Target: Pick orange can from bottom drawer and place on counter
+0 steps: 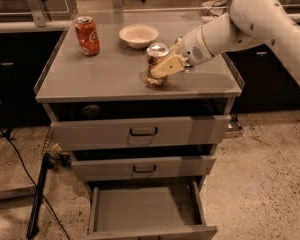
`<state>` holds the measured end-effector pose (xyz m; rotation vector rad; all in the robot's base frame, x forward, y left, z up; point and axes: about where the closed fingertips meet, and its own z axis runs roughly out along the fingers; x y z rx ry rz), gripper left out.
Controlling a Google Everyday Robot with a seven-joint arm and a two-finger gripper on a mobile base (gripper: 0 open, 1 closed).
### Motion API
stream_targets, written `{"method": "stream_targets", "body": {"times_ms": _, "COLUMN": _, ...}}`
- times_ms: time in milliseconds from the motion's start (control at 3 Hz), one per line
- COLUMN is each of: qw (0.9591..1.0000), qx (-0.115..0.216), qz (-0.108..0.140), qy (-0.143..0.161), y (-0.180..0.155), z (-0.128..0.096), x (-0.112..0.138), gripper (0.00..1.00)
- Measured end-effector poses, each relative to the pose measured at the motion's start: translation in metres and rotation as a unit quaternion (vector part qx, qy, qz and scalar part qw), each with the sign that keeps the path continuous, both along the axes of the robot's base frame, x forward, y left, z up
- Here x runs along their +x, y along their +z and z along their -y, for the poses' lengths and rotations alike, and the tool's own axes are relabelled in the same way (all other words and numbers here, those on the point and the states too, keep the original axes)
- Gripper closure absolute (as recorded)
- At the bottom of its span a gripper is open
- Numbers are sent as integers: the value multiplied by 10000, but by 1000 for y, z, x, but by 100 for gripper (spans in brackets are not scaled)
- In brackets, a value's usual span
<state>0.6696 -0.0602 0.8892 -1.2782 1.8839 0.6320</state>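
— Where's the orange can [156, 56]?
— Upright on the glossy grey table [105, 74], toward 4 o'clock from its centre, silver lid up. The hand [159, 69] reaches it from 2 o'clock.
— The bottom drawer [145, 209]?
— Pulled out at 6 o'clock, flat grey floor showing.

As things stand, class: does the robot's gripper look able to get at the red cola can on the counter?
Probably yes. The gripper sits at the orange can near the front of the counter; the red cola can stands back left across bare surface, the bowl off that line.
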Motion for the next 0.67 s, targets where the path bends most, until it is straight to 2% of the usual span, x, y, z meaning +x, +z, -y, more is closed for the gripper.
{"method": "stream_targets", "body": {"times_ms": 333, "qw": 10000, "qx": 0, "qz": 0, "qy": 1, "y": 0, "z": 0, "x": 0, "gripper": 0}}
{"method": "stream_targets", "body": {"times_ms": 667, "qw": 10000, "qx": 0, "qz": 0, "qy": 1, "y": 0, "z": 0, "x": 0, "gripper": 0}}
